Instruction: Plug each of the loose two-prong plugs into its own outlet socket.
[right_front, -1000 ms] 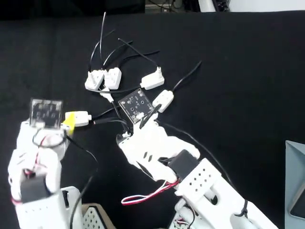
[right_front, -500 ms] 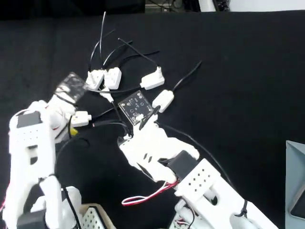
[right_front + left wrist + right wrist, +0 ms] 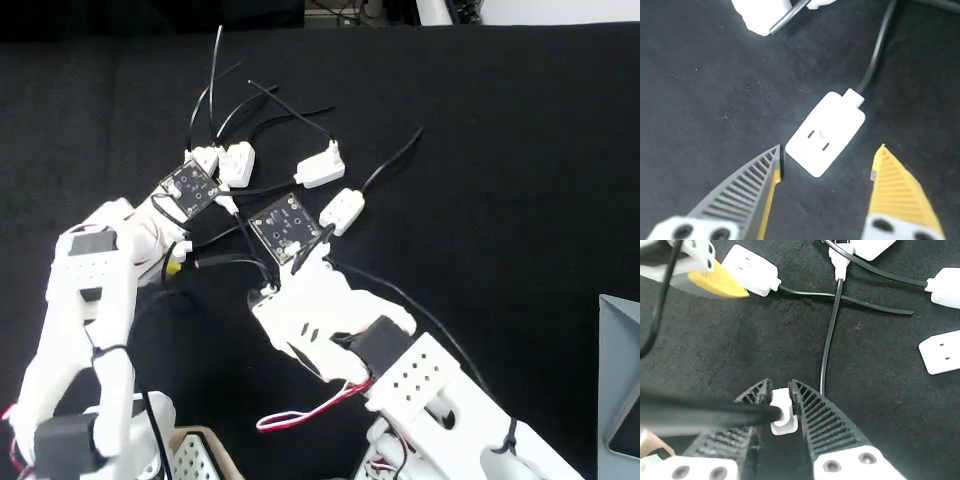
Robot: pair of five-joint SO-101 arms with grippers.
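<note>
Swung forward and inward over the last second, the left arm is now set over one white socket. This socket lies flat on the black cloth, between the widely spread fingers of the left gripper. One small white plug is held clamped in the right gripper. Black cables are laid across the cloth just ahead of it. Five further white pieces are counted beyond both arms, two of them touching; plug or socket cannot be told from above.
</note>
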